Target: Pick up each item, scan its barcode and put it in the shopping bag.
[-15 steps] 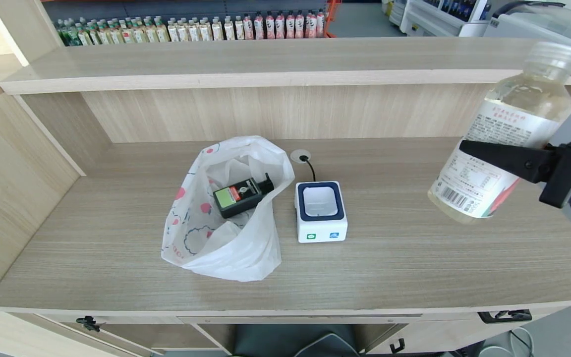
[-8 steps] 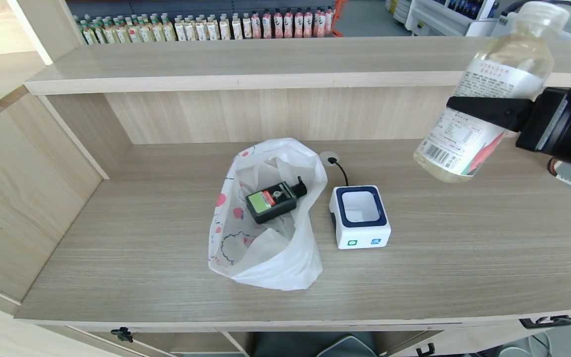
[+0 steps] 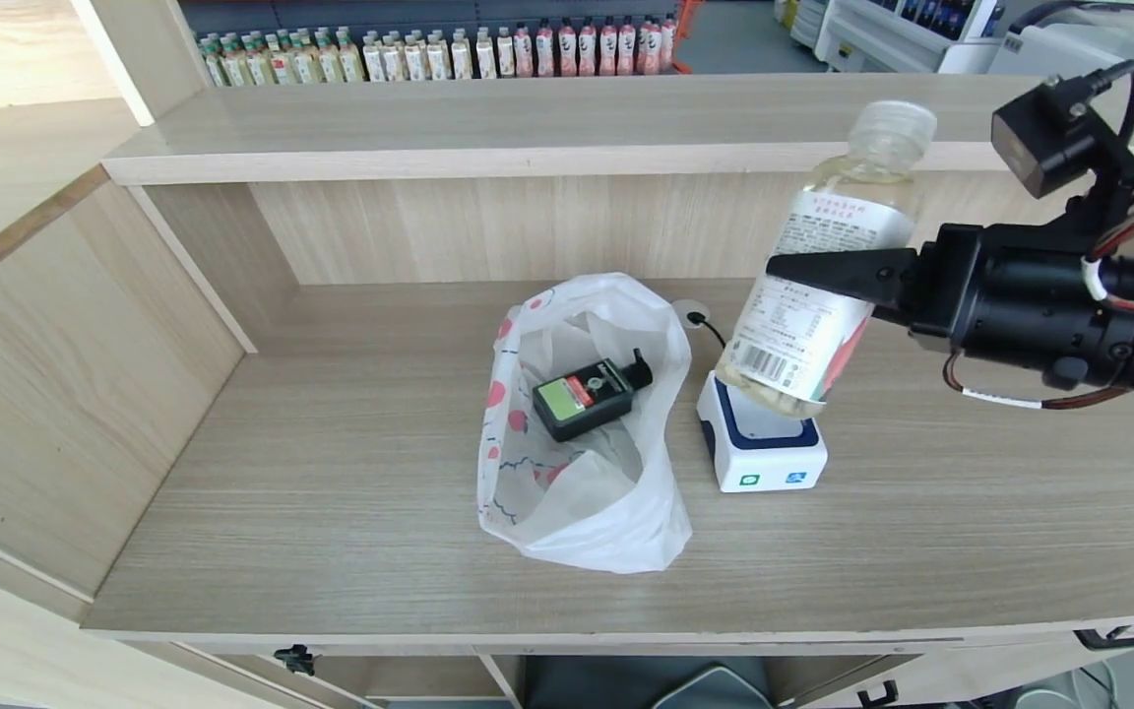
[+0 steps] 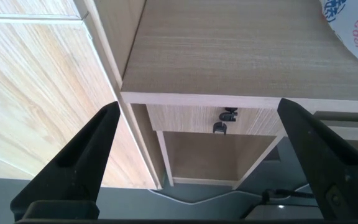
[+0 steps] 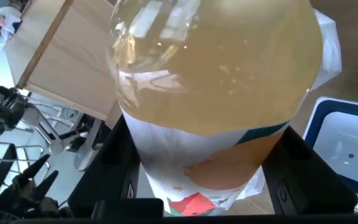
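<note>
A clear bottle (image 3: pixel 793 340) of pale yellow drink with a white label and cap hangs tilted, its base just above the white and blue scanner (image 3: pixel 762 463). My right gripper (image 3: pixel 818 278) is shut on its middle, barcode low on the near side. From the right wrist camera the bottle (image 5: pixel 216 81) sits between the black fingers (image 5: pixel 117 162), with the scanner (image 5: pixel 347 140) beyond. The white shopping bag (image 3: pixel 587 502) lies open left of the scanner, holding a dark green bottle (image 3: pixel 587 397). My left gripper (image 4: pixel 197 168) is open, low in front of the counter's edge.
The wooden counter (image 3: pixel 350 492) has a raised back shelf (image 3: pixel 449 128) and a side wall on the left. A cable (image 3: pixel 710 330) runs from the scanner to a hole at the back. Bottles line a far store shelf (image 3: pixel 429 54).
The head camera has turned, shifting the scene rightward. My right arm carried the bottle left, from the right to just over the scanner.
</note>
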Controlling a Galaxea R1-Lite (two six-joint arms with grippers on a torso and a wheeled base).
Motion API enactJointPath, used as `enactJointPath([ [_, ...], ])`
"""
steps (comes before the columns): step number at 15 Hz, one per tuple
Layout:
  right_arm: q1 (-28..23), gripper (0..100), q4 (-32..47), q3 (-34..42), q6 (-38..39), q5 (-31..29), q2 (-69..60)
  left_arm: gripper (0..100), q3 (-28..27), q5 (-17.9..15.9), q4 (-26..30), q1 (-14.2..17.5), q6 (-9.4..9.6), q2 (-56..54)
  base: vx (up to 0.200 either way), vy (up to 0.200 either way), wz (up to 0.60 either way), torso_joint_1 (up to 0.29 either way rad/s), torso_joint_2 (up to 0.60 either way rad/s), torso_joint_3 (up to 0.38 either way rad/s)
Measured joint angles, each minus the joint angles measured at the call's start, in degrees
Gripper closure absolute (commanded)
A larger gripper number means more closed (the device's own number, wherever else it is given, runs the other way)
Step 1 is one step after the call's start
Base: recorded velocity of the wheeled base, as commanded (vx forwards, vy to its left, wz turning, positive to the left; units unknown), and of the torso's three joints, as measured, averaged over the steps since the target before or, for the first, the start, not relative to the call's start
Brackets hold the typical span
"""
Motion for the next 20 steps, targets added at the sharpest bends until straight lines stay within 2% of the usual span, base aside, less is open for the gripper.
enactJointPath([
  [2,0.4,100,-0.8,0.8,-0.2,0.1,1.5,0,0.0,0.0,0.0,0.0,-0.02,0.0,0.0,0.0,0.0,0.0,0.0,0.0],
  [5,1.5,100,-6.5,3.3,-3.8,0.2,3.7,0,0.0,0.0,0.0,0.0,-0.04,0.0,0.0,0.0,0.0,0.0,0.0,0.0],
  [8,1.6,100,-28.9,11.3,-12.2,1.5,7.8,0,0.0,0.0,0.0,0.0,-0.04,0.0,0.0,0.0,0.0,0.0,0.0,0.0],
  [9,1.8,100,-33.4,13.4,-13.3,2.2,9.8,0,0.0,0.0,0.0,-0.1,-0.04,0.0,0.0,0.0,0.0,0.0,0.0,0.0],
  [13,3.8,100,-43.9,15.7,-13.1,2.7,17.4,0,0.0,0.0,0.0,0.0,-0.06,0.0,0.0,0.0,0.0,0.0,0.0,0.0],
  [16,5.8,100,-54.3,15.9,-9.6,3.9,22.7,0,0.0,0.0,0.0,0.0,-0.06,0.0,0.0,0.0,0.0,0.0,0.0,0.0],
  [20,6.0,100,-56.7,18.8,-7.8,5.0,26.8,0,0.0,0.0,0.0,0.0,-0.04,0.0,0.0,0.0,0.0,0.0,0.0,0.0],
])
